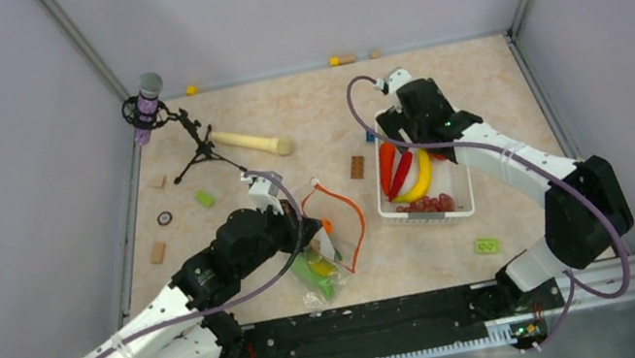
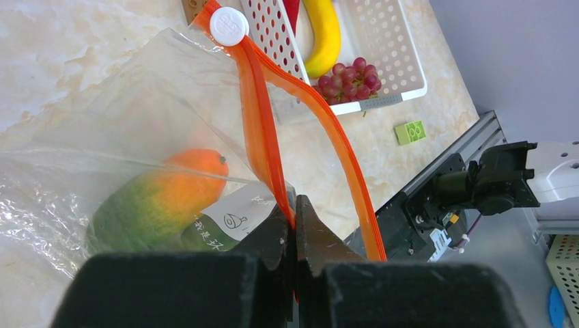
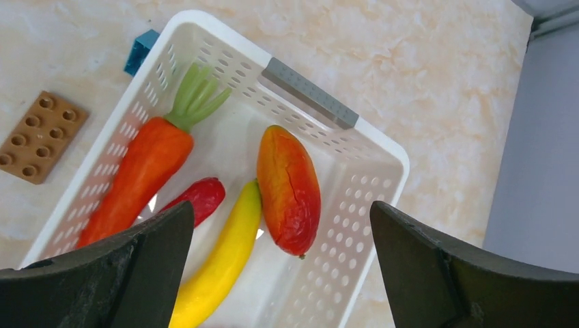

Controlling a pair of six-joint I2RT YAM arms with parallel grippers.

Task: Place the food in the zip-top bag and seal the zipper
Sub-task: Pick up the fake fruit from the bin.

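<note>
The zip-top bag (image 1: pixel 320 262) lies in front of the left arm with green, yellow and orange-green food (image 2: pixel 164 195) inside. Its orange-red zipper (image 2: pixel 263 130) gapes open, with a white slider (image 2: pixel 229 26) at the far end. My left gripper (image 2: pixel 295 213) is shut on one zipper strip midway along the left side of the mouth; it also shows in the top view (image 1: pixel 308 232). My right gripper (image 3: pixel 280 208) is open above the white basket (image 3: pixel 311 89), over a red-orange fruit (image 3: pixel 287 188), a banana (image 3: pixel 222 266), a red pepper (image 3: pixel 201 195) and a carrot (image 3: pixel 140 171). Grapes (image 1: pixel 427 205) lie at the basket's near end.
A wooden stick (image 1: pixel 250 142) and a microphone tripod (image 1: pixel 190 147) stand at the back left. A brown block (image 1: pixel 357 166) lies left of the basket, a green block (image 1: pixel 486 246) in front of it, and a blue block (image 3: pixel 140 51) by its far corner. Small pieces lie along the left edge.
</note>
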